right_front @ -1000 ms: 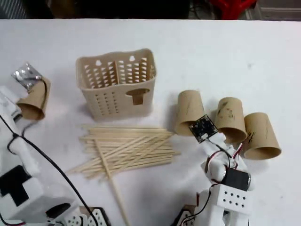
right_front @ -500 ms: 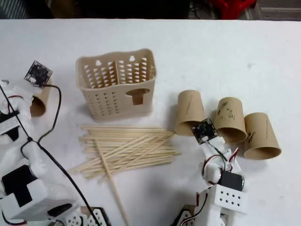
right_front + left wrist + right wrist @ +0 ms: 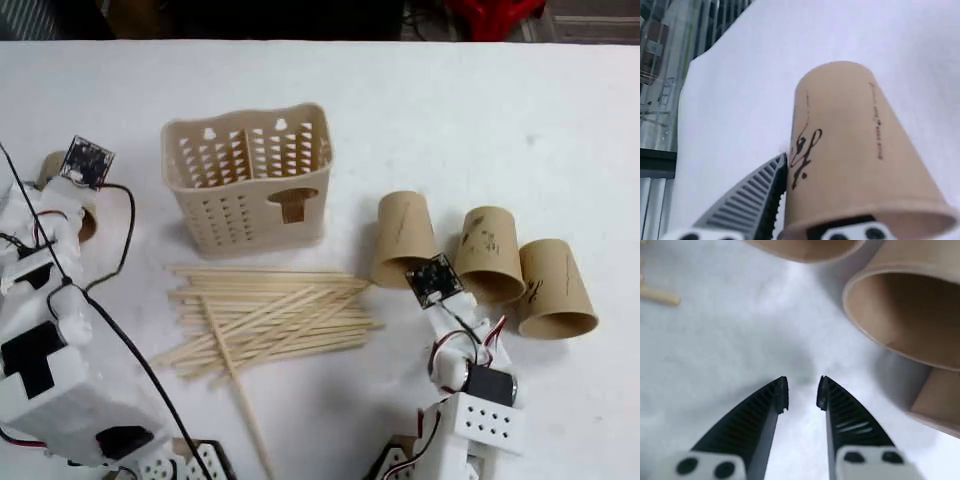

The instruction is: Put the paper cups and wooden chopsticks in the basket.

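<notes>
White table [image 3: 480, 110]: the surface on which everything stands.

Left arm [image 3: 45, 370]: white, well to the left of the basket, with a black cable looping along it.

Right arm [image 3: 475, 410]: white, to the right of the basket and on its near side, pointing at the row of lying cups.

Basket [image 3: 250, 215]: beige plastic with slotted walls and an inner divider, upright, open at the top, holding nothing that I can see.

Chopsticks [image 3: 270, 315]: a loose wooden pile flat on the table just in front of the basket. One stick [image 3: 245, 400] angles out of the pile, away from the basket.

Lying cups: three brown paper cups on their sides in a row to the right of the basket, the first [image 3: 402, 235] nearest it, the second [image 3: 489, 250] beside that, the third [image 3: 553, 285] farthest out. All three rims face away from the basket's back.

Held cup [image 3: 850, 150]: a fourth brown paper cup, left of the basket, outside it.

Left claw [image 3: 785, 165]: pinching the held cup at its rim, a ribbed finger [image 3: 757, 200] against the outer wall.

Right claw [image 3: 801, 392]: fingers slightly spread with bare table between them, gripping nothing, just short of a cup rim [image 3: 910, 315].
</notes>
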Motion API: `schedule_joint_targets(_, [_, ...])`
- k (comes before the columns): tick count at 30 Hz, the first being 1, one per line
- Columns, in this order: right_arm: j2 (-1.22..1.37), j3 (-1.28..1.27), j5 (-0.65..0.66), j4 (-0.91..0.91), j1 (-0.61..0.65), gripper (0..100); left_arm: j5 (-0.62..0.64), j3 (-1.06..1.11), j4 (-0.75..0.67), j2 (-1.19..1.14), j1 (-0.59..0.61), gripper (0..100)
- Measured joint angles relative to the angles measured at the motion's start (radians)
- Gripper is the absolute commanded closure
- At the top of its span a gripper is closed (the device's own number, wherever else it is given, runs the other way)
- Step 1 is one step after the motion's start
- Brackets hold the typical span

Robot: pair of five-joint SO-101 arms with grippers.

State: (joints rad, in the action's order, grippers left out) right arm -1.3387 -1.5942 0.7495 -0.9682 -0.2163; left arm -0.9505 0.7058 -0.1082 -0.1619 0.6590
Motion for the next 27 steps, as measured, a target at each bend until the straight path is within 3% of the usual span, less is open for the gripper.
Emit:
schedule_joint_targets(11, [0.000,-0.002,0.000,0.000,0.000,88.7,0.021,-0.005,0.258,0.061,0.000,98])
schedule_joint_targets(22, [0.000,-0.002,0.000,0.000,0.000,88.7,0.215,-0.009,0.838,0.566,0.000,98])
schedule_joint_targets(27, [0.000,-0.005,0.000,0.000,0.000,92.3,0.341,-0.166,1.111,0.824,-0.012,98])
